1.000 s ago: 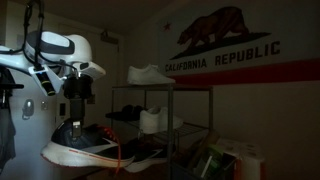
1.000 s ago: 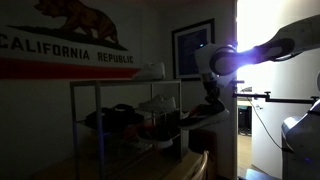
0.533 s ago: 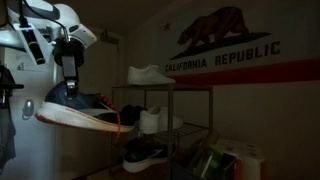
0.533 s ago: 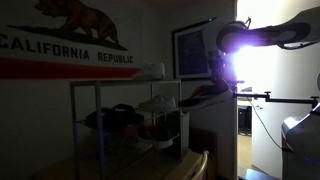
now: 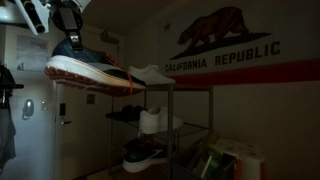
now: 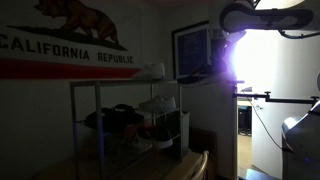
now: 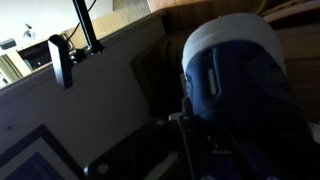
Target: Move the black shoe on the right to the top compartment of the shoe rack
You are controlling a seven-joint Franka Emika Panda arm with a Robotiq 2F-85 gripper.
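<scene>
Black shoe (image 5: 88, 70), thick white sole: hanging in the air just beside the shoe rack (image 5: 170, 125), about level with its top tier, toe end pointing toward the rack and tilting slightly down; in the wrist view it is filling the right side of the picture. Gripper (image 5: 67, 36): gripping the shoe from above, fingers pinching the collar at the heel opening. White sneaker (image 5: 150, 73): sitting on the top tier, with a white shoe (image 5: 150, 121) and dark shoes (image 5: 124, 115) lying on the middle tier.
</scene>
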